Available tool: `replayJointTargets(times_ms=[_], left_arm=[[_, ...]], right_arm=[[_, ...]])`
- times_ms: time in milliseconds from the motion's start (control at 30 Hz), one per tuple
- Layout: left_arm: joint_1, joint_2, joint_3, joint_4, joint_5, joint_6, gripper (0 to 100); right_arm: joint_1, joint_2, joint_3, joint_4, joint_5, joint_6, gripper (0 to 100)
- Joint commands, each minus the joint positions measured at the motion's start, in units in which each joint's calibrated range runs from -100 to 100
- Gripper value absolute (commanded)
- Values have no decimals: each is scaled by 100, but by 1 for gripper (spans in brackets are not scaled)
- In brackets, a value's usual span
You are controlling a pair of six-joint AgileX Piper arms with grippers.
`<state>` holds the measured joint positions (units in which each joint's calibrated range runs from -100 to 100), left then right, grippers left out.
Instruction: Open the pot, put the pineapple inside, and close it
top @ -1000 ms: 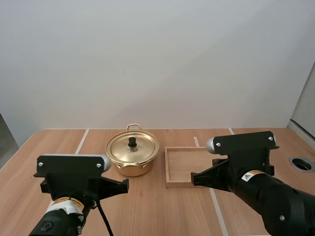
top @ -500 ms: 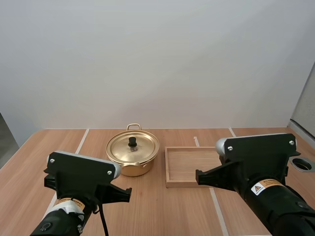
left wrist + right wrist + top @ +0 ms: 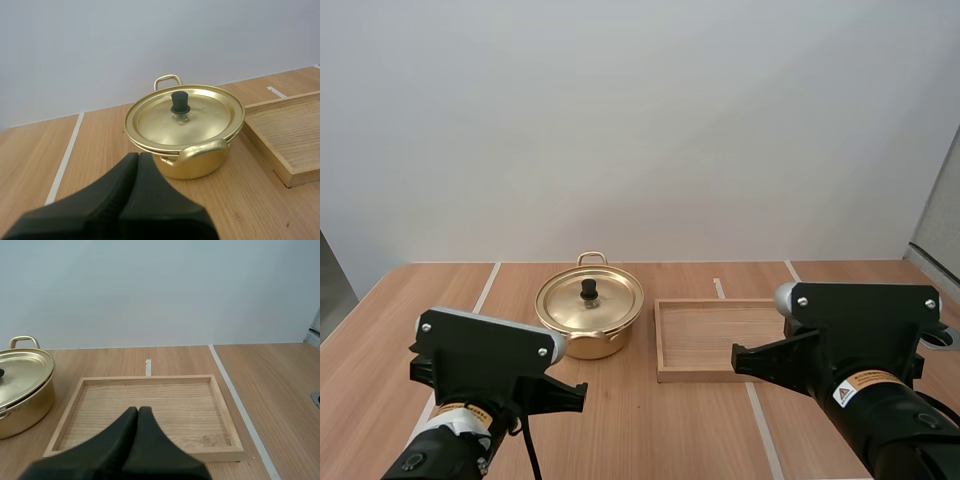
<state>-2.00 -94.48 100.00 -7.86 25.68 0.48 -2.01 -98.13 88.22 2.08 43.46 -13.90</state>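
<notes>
High view: gold pot [image 3: 589,318] sits center-left on the surface [image 3: 640,430], lid [image 3: 590,298] on; wooden tray [image 3: 705,338] just right of it holds nothing. No pineapple visible, maybe inside. Left gripper [image 3: 136,159] and right gripper [image 3: 138,412] pressed closed, holding nothing.

text: none legible | arm stickers [image 3: 853,388]: warning triangle, print unreadable

Even, bright, diffuse light leaves soft shadows, with gentle glare on the pot lid [image 3: 184,117] ahead of the blurred left gripper [image 3: 138,159].
</notes>
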Motion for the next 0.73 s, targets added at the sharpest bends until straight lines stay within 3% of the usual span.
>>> replayJointTargets(times_ms=[0, 233, 700], left_arm=[[-8, -31, 0, -107, -92, -1, 0], [-8, -31, 0, -107, -92, -1, 0], [-8, -31, 0, -107, -92, -1, 0]], right_arm=[[-4, 25, 146, -172, -491, 50, 0], [-4, 25, 1178, -241, -1320, 50, 0], [-4, -64, 1178, -241, -1447, 50, 0]])
